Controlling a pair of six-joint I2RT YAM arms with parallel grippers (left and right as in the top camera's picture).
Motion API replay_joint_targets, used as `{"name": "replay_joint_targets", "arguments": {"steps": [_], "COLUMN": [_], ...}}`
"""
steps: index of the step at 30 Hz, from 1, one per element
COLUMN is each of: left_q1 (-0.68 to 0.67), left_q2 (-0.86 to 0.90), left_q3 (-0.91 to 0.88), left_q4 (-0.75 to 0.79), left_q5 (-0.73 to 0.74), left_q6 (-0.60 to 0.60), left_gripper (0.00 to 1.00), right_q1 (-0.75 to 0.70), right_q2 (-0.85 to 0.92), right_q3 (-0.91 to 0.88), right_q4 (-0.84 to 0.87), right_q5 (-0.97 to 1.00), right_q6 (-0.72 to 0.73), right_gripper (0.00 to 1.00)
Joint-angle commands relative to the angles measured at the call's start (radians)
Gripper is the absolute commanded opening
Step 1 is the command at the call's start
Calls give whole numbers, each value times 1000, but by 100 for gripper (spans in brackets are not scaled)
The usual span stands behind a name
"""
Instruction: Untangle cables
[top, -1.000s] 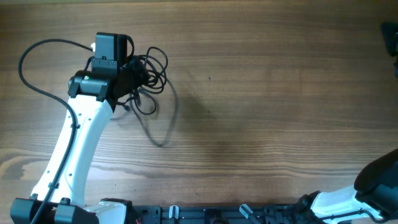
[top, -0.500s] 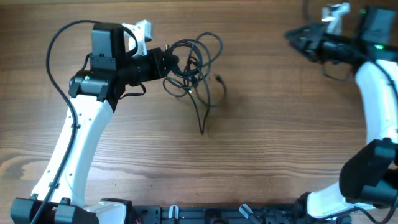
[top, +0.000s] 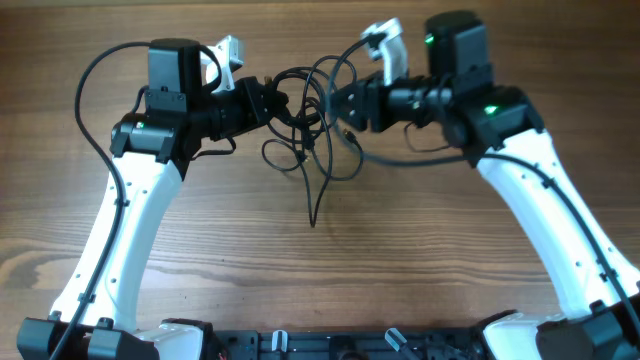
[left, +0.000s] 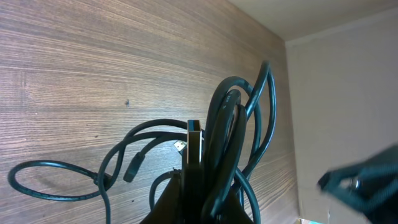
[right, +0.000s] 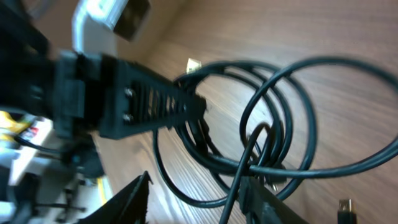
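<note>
The cables (top: 305, 135) hung as one loose black tangle over the worktop (top: 450, 260), a little beyond its middle and about midway between its left and right edges. One loose strand (top: 312, 205) trailed from the tangle toward the middle of the worktop.

The left gripper (top: 268, 104) reached in from the left side and was clamped tight on the tangle. In the left wrist view several loops of the cables (left: 231, 121) rose straight out of the left gripper (left: 195, 177), and a small plug end (left: 179, 147) showed just beside it.

The right gripper (top: 342, 106) faced it from the right, at the opposite side of the same tangle. In the right wrist view its fingers (right: 134, 198) stood apart, jaws open. One strand ran down between them, and nothing showed them pressing on it. The coiled loops (right: 273, 112) lay just ahead of the fingertips, with the left gripper (right: 146, 102) behind them. Another plug end (right: 342, 205) lay off to the right.
</note>
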Motion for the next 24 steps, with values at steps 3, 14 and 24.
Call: {"name": "replay_joint_targets", "arguments": {"steps": [3, 14, 24], "left_q1": [-3, -4, -4], "left_q2": [-5, -5, -5], "left_q3": [2, 2, 2], "left_q4": [2, -14, -24], "left_q5": [5, 5, 3], "left_q6": [-18, -16, -9], "left_gripper": [4, 4, 4], "right_q1": [118, 189, 93], "right_q2": [20, 149, -36], "right_q3": [11, 11, 57], "right_q4": [-93, -125, -70], "right_q5": [313, 430, 417], "right_q6": [-20, -20, 15], "right_gripper": [39, 18, 4]}}
